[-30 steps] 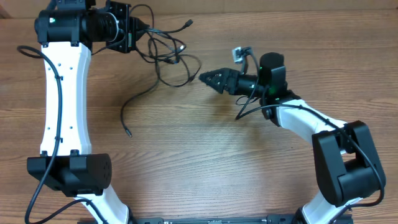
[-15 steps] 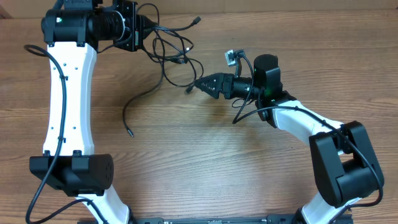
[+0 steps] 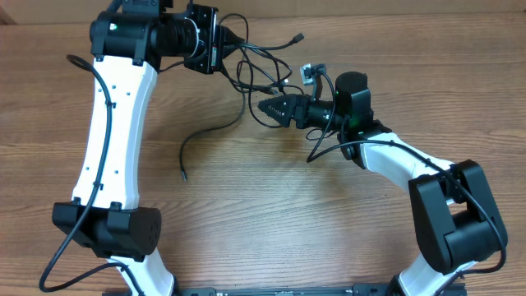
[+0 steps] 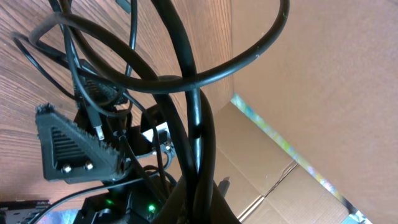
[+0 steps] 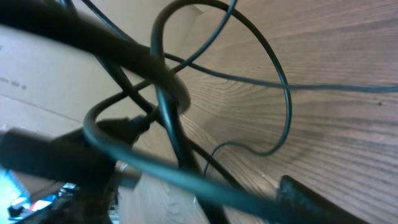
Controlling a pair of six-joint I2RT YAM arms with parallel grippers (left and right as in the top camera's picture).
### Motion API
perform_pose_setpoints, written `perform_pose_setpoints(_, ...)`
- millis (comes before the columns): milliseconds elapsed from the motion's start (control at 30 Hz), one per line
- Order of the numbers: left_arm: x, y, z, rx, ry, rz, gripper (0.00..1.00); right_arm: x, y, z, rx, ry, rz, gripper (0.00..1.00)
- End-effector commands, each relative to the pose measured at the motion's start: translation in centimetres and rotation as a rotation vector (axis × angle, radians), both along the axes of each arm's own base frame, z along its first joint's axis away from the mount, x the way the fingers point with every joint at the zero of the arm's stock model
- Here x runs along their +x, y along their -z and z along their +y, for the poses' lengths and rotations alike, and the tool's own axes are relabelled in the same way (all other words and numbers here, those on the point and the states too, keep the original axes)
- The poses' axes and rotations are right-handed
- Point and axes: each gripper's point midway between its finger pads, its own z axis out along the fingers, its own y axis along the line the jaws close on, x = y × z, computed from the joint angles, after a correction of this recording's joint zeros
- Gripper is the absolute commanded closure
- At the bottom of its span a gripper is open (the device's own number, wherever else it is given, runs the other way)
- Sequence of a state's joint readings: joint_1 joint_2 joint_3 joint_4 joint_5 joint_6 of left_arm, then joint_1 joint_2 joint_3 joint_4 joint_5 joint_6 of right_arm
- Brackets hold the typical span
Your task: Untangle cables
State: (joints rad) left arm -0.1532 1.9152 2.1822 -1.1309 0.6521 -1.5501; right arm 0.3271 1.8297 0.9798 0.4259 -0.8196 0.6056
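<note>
The thin cables, judged limp and light, are bunched at the far side of the surface, clamped by the left gripper. A loose loop is judged the best hold; the right gripper beside it is open.

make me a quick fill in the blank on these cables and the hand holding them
The hand shut on the cables belongs to the ___ arm. The cables are all ___ in colour. One loose strand trails over a ___ table.
Missing words: left; black; wooden.
</note>
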Motion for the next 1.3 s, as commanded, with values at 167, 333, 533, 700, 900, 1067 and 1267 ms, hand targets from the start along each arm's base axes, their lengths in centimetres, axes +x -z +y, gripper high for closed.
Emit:
perform_pose_setpoints(167,-0.4,-2.6,0.6,-0.01,-0.048,-0.044,0.96,0.4,-1.1,-0.2,-0.002,0.019,-0.042,0.7)
perform_pose_setpoints(333,0.6,-1.9,2.5,0.049,-0.129,-0.047,0.96,0.4,-1.1,-0.2,-0.002,0.019,-0.042,0.96)
perform_pose_setpoints(533,1.9,-1.0,6.5,0.127,-0.296,-0.02,0.96,0.1,-1.2,-0.2,0.006,0.0,-0.038,0.96)
perform_pose_setpoints(700,2.8,-0.2,11.0,0.21,-0.46,-0.002,0.96,-1.0,-1.7,-0.5,0.044,-0.083,-0.027,0.96)
perform_pose_setpoints(900,3.0,0.5,15.6,0.327,-0.604,0.003,0.96,-1.7,-2.6,-2.2,0.096,-0.163,-0.022,0.96)
perform_pose_setpoints(1067,2.0,1.4,18.3,0.421,-0.681,0.046,0.96,-0.9,-2.9,-4.8,0.115,-0.143,-0.017,0.96)
perform_pose_setpoints(1267,0.5,2.4,20.1,0.513,-0.728,0.107,0.96,0.6,-2.9,-7.7,0.121,-0.07,-0.004,0.96)
